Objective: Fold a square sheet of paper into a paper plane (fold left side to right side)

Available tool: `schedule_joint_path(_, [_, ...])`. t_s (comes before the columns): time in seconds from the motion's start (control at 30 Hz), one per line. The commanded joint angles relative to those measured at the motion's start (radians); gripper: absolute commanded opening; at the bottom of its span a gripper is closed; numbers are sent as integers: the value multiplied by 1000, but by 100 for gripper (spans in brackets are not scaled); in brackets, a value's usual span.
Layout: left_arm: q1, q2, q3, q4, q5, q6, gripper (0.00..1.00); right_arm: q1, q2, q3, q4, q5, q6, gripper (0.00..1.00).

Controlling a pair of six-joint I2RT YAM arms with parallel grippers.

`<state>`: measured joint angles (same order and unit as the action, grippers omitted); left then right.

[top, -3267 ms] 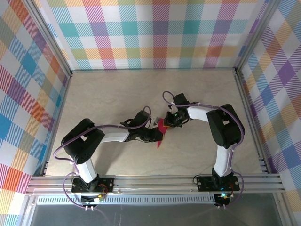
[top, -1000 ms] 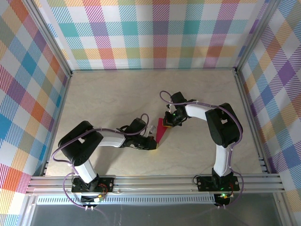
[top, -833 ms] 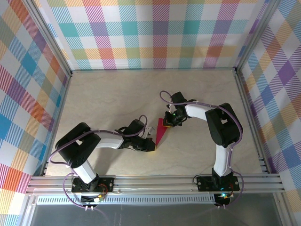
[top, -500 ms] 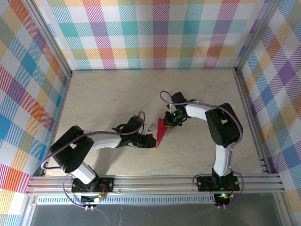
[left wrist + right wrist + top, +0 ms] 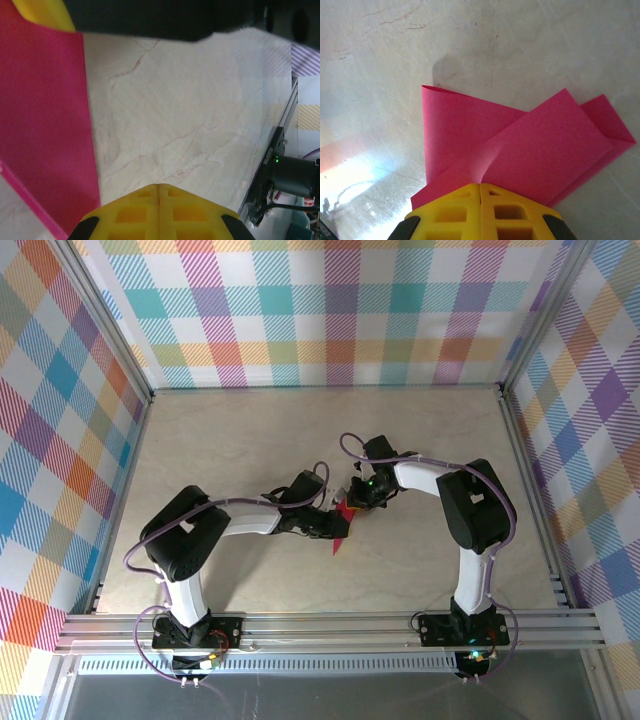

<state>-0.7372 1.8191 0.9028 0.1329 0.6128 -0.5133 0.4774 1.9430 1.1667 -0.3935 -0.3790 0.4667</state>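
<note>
- Top external view: the sheet of paper (image 5: 338, 544), already folded into a narrow pink shape, lies around the middle of the tabletop (image 5: 240, 440), between the 2 arms.
- The left pincer (image 5: 335, 527) reaches in from the left, its tip at the paper's right side. In the left wrist view its yellow fingers meet with no gap between them. Pink paper lies flat on the tabletop just beside them, and I cannot tell whether they touch it.
- The right pincer (image 5: 358, 499) sits at the far end of the paper, its fingers also together and gripping nothing. In the right wrist view the closed tip appears to rest on the edge of the overlapped layers.
- That view also shows 1 flap bowed upward, with its fold line rounded rather than sharply creased.
- My judgement is that the step in hand is flattening and sharpening this fold.
- To do it well, the right pincer should pin its end while the left pincer's closed tip strokes along the fold line, working away from the pinned end.
- Pressure should go mostly downward. The paper looks thin and the tabletop smooth, so a sideways push would likely slide the whole shape.
- The layered edges should be checked for alignment before the bowed flap is pressed flat, since a crooked crease would be hard to undo.
</note>
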Motion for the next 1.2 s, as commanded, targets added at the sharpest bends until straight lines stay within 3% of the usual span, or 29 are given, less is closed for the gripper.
schedule_joint_path(0.0, [-2,27,35,-6,9,21,0,15,53,-45,-64,86,10,0])
schedule_joint_path(0.37, [2,67,43,-68,-104,45,0,20,60,-42,-81,107,2,0])
schedule_joint_path(1.17, [-1,-39,-88,-92,-98,59,0,20,63,-13,-122,127,-12,0])
